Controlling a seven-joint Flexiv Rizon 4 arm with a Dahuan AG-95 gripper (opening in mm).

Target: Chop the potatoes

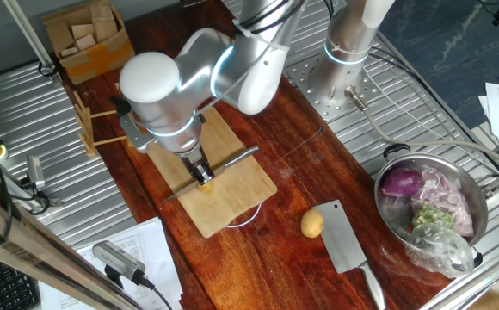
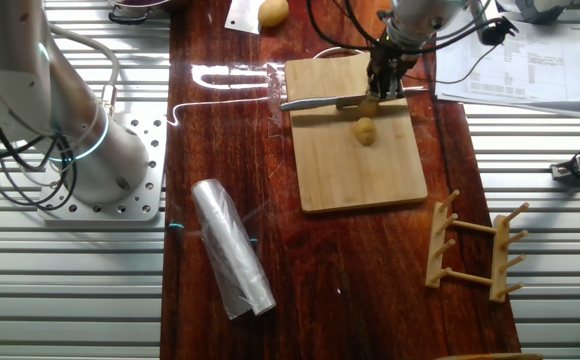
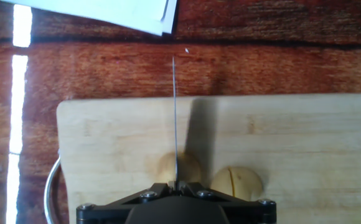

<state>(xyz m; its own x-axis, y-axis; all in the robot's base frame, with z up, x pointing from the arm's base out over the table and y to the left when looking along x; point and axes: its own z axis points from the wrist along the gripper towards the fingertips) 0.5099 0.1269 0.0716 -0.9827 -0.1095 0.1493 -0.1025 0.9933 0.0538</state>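
Potatoes (image 3: 236, 183) sit side by side on the cutting board (image 3: 305, 137), the pincer (image 2: 382, 88) clamping a knife (image 2: 315, 101) over one.

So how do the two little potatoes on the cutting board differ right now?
In the hand view, the left potato sits directly under the knife blade, while the right potato lies clear of it. The right potato shows a slit across its top; no cut is visible on the left one, which the blade and gripper partly hide. Both are small, round, yellow-tan, and rest close together on the wooden cutting board.
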